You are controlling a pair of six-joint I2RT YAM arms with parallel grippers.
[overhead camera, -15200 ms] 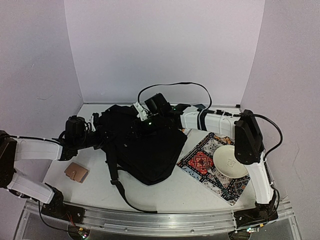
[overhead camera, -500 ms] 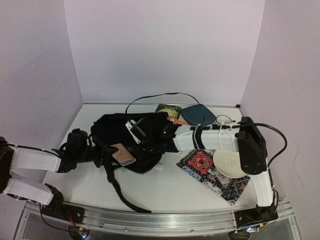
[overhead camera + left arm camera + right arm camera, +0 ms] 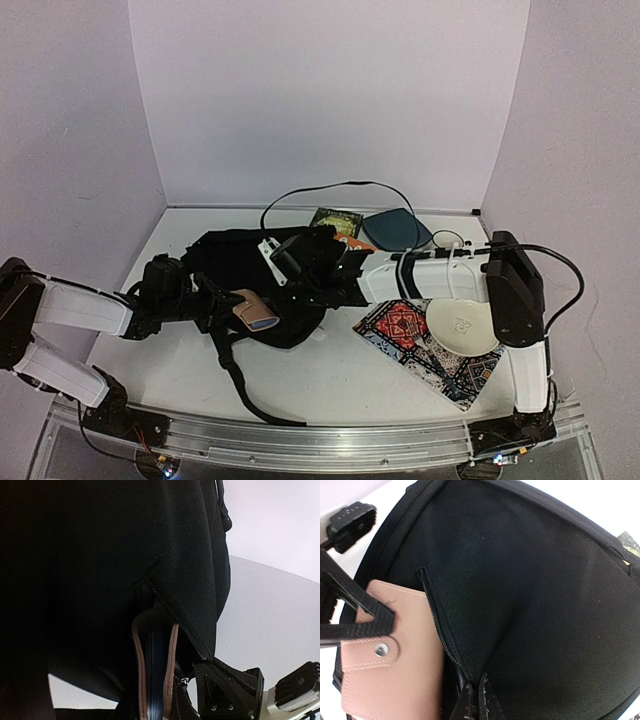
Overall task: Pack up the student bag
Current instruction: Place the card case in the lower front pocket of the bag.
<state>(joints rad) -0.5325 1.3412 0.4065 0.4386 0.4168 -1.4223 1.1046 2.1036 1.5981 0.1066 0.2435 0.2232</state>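
Note:
The student bag [image 3: 235, 262] is a black backpack lying mid-table, with a strap [image 3: 240, 385] trailing toward the front. My left gripper [image 3: 222, 305] is shut on a pink wallet [image 3: 256, 312] and holds it at the bag's open zip. In the left wrist view the wallet [image 3: 155, 675] stands edge-on, its tip inside the zip slit of the bag [image 3: 100, 555]. My right gripper [image 3: 476, 701] is shut on the bag fabric [image 3: 530, 595] beside the zip and holds the slit open. The wallet [image 3: 385, 675] and a left finger [image 3: 367, 611] show there too.
A patterned mat [image 3: 400, 330] with a cream plate [image 3: 460, 326] lies at the right front. A teal pouch [image 3: 398, 230] and a dark card with gold print [image 3: 335, 219] lie behind the bag. A black cable [image 3: 330, 188] arcs over the back.
The wallet, first lying on the table at the left, is now in my left gripper at the zip. In the last half second the left arm pushed it slightly right.

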